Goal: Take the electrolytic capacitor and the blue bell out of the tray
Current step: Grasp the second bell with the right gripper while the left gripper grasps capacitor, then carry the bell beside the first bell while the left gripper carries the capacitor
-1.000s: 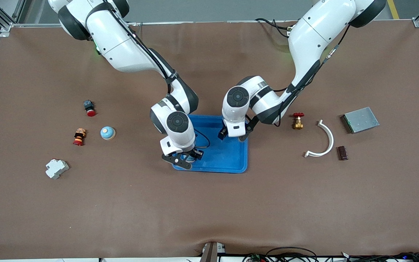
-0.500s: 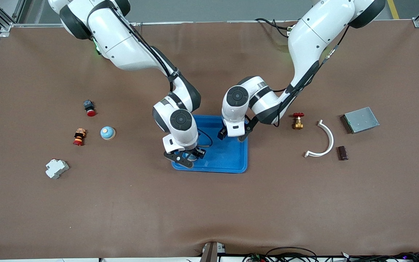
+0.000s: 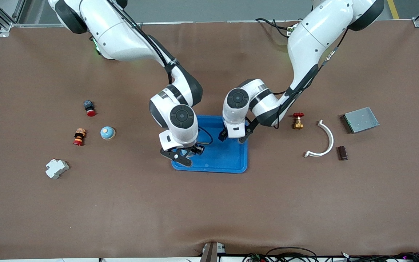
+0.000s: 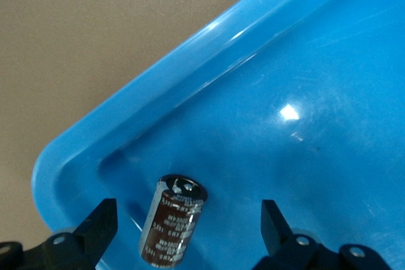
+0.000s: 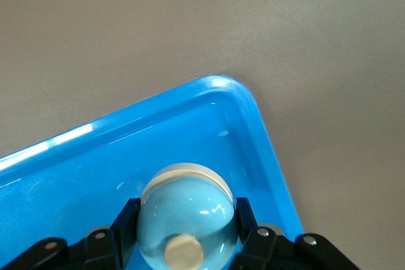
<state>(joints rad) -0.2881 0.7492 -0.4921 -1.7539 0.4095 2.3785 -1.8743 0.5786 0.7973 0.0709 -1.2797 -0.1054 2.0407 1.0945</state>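
Observation:
A blue tray [image 3: 227, 158] sits mid-table. Above its corner toward the right arm's end, my right gripper [image 3: 184, 154] is shut on a light blue bell [image 5: 186, 216] with a cream button; the tray rim [image 5: 253, 115] curves just past it. My left gripper [image 3: 233, 137] hangs open over the tray's other end. A dark brown capacitor [image 4: 174, 229] lies on the tray floor [image 4: 304, 93] between the left fingers [image 4: 100, 226], touching neither. In the front view the left hand hides it.
On the table toward the right arm's end are a second blue bell [image 3: 107, 133], two red buttons [image 3: 89, 108] [image 3: 79, 137] and a white breaker [image 3: 56, 168]. Toward the left arm's end are a brass valve [image 3: 298, 121], a white curved strip [image 3: 324, 140], a grey box [image 3: 360, 119] and another dark capacitor [image 3: 342, 153].
My right gripper has lifted the bell almost straight up. The left gripper has stayed open over the capacitor, almost still.

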